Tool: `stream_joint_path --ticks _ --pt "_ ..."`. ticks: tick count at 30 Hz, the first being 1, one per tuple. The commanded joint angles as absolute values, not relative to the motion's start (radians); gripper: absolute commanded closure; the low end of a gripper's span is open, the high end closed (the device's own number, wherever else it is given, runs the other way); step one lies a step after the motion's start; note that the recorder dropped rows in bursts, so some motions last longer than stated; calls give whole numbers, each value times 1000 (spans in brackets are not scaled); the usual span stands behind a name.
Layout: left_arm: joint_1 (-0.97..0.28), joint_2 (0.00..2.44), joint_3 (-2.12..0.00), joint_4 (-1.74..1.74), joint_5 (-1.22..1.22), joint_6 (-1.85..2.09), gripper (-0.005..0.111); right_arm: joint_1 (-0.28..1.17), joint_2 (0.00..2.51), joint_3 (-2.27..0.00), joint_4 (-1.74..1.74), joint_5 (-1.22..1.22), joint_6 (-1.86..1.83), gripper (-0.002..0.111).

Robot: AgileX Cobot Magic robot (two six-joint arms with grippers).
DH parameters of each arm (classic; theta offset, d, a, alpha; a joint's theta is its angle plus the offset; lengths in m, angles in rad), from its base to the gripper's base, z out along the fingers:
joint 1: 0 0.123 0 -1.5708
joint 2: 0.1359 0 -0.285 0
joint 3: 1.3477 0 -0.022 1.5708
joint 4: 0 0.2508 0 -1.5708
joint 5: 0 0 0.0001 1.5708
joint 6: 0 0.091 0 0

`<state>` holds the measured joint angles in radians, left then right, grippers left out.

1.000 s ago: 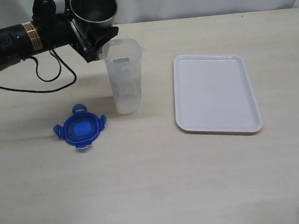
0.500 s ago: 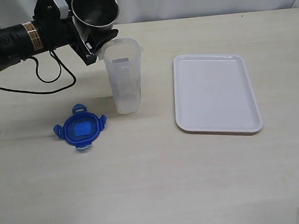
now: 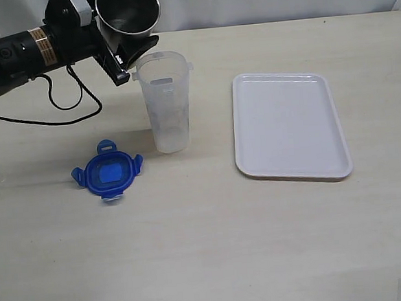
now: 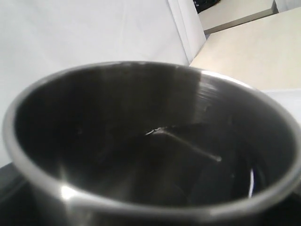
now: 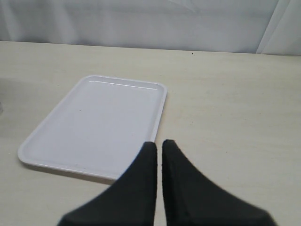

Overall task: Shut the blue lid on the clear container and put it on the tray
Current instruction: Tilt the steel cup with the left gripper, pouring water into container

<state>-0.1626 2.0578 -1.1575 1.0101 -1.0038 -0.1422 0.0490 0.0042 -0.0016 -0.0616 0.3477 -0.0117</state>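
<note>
The clear container (image 3: 165, 101) stands upright and uncovered on the table, left of the white tray (image 3: 288, 125). On the table in front of it, to the left, lies the blue lid (image 3: 108, 173), apart from both grippers. My left gripper (image 3: 130, 51) is raised behind the container's rim and is shut on a grey metal cup (image 3: 127, 12). That cup (image 4: 150, 141) fills the left wrist view and hides the fingers. My right gripper (image 5: 159, 145) is shut on nothing, above the table by the tray's (image 5: 94, 122) edge, and is outside the exterior view.
A black cable (image 3: 67, 108) from the left arm loops over the table to the left of the container. White curtains hang behind the far table edge. Nothing lies on the tray.
The left gripper has stayed in nearly the same place with the metal cup. The container, lid and tray have not moved.
</note>
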Motion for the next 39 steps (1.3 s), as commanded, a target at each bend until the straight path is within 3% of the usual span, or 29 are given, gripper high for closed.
stream_joint_path --ticks 1,39 --pt "-165 2045 -1170 957 -1076 -100 107 46 0 0 -68 346 -8 104" --pt "-165 2045 -1170 947 -1068 81 107 46 0 0 -68 346 -8 104"
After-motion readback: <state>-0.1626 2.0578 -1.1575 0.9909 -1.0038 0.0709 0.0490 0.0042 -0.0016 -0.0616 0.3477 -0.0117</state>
